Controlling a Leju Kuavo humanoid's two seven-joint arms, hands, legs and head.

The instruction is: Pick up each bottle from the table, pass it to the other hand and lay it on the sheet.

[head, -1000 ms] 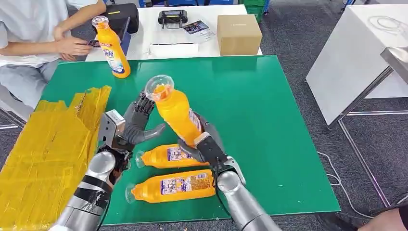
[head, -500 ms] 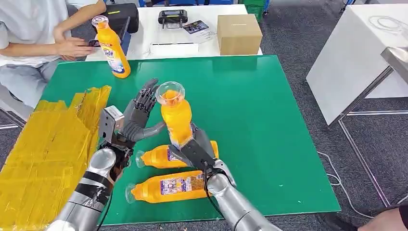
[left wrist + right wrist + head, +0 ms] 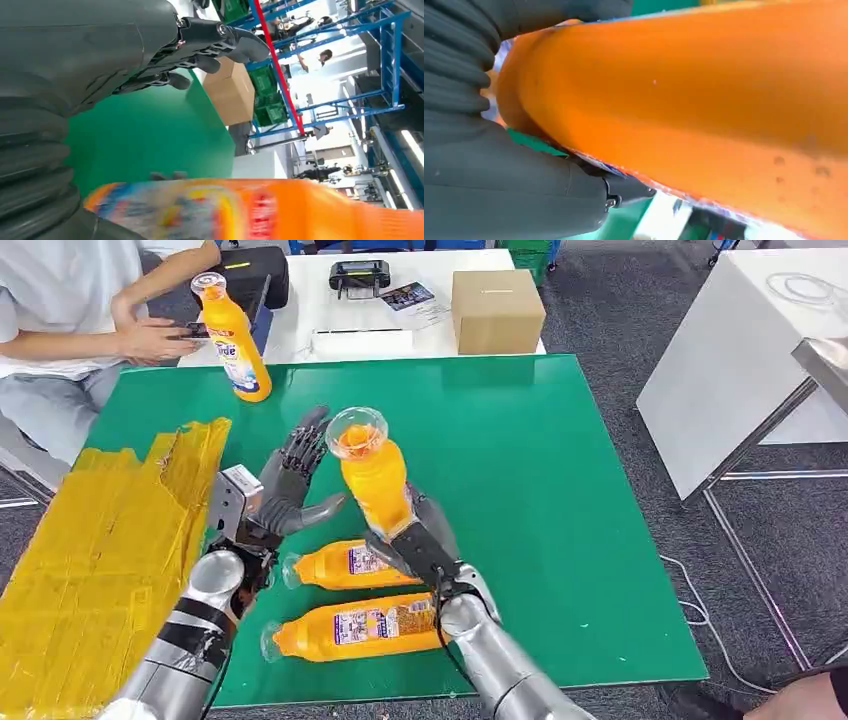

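Observation:
My right hand grips an orange bottle around its lower body and holds it upright above the green table; the same bottle fills much of the right wrist view. My left hand is open beside the bottle's left side, fingers spread, thumb pointing toward it, a small gap between them. In the left wrist view the bottle passes close by the open fingers. Two more orange bottles lie on their sides below my hands. A further bottle stands upright at the table's far left. The yellow sheet lies at the left.
A person sits at the far left by a white table that carries a cardboard box, a black device and papers. Another white table stands to the right. The green table's right half is bare.
My right hand has tilted the bottle from a leftward lean to nearly upright and shifted it slightly right. My left hand has stayed open and nearly still beside it.

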